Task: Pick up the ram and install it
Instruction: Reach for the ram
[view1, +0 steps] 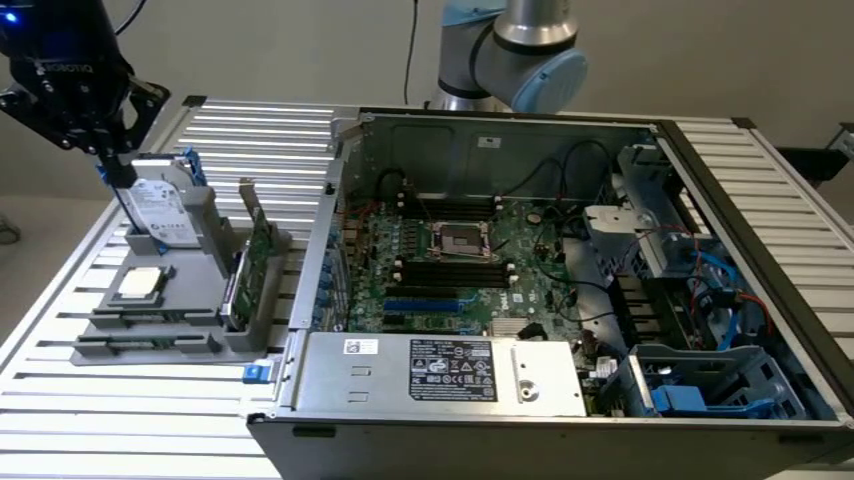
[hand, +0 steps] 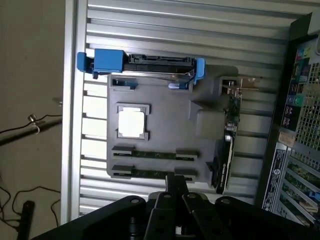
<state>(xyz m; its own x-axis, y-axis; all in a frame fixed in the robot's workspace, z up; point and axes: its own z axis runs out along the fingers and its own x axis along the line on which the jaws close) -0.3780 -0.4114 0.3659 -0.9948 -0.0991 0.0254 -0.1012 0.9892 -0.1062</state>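
A slatted metal table (view1: 747, 190) carries everything, and the grey parts holder (view1: 200, 225) stands on it as the marker for the rest. Beside the holder sits the open computer case (view1: 507, 135), motherboard exposed. The robot arm (view1: 527, 50) rises behind the case, on the side away from the holder.

In the holder, a silver hard drive (view1: 158, 205) in a blue carrier stands upright along one edge. A wider green card (view1: 260, 255) with a metal bracket stands on the side nearest the case.

The black gripper (view1: 118, 172) hangs above the holder, clear of it. In the wrist view its fingertips (hand: 176, 180) are pressed together with nothing between them, and they line up with the holder's edge opposite the hard drive.

A square processor (hand: 132, 122) lies flat near the holder's middle.

The ram (hand: 150, 172) rests on edge in the holder's outermost slot, directly under the closed fingertips. A second stick (hand: 150, 155) sits in the next slot, between the ram and the processor.
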